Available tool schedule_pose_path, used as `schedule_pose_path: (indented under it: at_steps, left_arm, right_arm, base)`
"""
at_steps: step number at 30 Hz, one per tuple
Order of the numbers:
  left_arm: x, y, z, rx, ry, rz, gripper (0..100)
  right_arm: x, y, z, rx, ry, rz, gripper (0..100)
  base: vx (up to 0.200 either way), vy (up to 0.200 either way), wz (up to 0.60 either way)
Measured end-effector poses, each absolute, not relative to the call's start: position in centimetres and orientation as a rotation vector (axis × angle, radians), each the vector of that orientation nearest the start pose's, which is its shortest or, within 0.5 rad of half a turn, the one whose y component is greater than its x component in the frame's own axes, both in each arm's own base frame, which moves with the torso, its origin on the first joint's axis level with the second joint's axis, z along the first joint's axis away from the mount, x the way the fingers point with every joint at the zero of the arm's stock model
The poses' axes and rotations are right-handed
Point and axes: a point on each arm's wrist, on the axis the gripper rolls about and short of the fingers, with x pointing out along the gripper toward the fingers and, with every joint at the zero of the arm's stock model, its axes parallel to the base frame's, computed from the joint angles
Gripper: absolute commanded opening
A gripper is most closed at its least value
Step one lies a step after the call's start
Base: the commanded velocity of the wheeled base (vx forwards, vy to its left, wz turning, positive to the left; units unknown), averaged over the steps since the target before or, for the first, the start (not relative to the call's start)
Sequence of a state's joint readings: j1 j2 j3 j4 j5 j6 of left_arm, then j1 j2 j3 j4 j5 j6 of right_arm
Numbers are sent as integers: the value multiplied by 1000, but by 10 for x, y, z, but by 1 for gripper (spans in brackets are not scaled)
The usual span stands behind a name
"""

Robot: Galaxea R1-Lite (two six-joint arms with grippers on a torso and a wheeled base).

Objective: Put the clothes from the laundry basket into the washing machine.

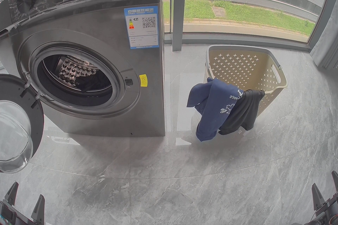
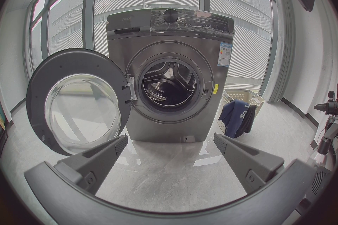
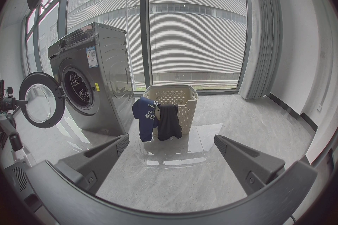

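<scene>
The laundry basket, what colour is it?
Beige, with little star-shaped holes. The head view shows the laundry basket best.

Washing machine door is swung wide to the left, drum mouth unblocked. Bare floor lies open before the machine and the laundry basket. Basket top is open; blue garment and black garment drape its near rim.

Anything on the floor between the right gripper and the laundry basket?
No, just bare grey floor between the right gripper and the laundry basket, as the right wrist view shows.
</scene>
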State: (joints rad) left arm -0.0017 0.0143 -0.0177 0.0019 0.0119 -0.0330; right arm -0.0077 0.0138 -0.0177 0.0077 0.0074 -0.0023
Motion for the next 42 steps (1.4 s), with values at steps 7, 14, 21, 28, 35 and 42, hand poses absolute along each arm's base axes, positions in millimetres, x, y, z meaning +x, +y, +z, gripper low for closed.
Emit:
schedule_pose_path:
  at_steps: [7,14,21,28,35,42]
  left_arm:
    - [-23,0,81,-30,-2,9,100]
    - [-23,0,81,-29,-2,9,100]
    - [-23,0,81,-30,-2,10,100]
    - [-23,0,81,-32,-3,11,100]
    - [-23,0,81,-33,-3,10,100]
    - [-23,0,81,-32,-2,10,100]
  right_arm:
    - [-23,0,80,-3,4,0,100]
    - [-23,0,80,-3,5,0,100]
    - [-23,0,80,-3,5,-1,100]
    - [-23,0,80,-3,5,0,100]
    - [-23,0,80,-3,6,0,100]
    - [-23,0,80,-3,5,0,100]
  base:
    - [57,0,0]
    - [0,-86,0]
    - [0,-200,0]
    - [0,-200,0]
    - [0,-114,0]
    - [0,-29,0]
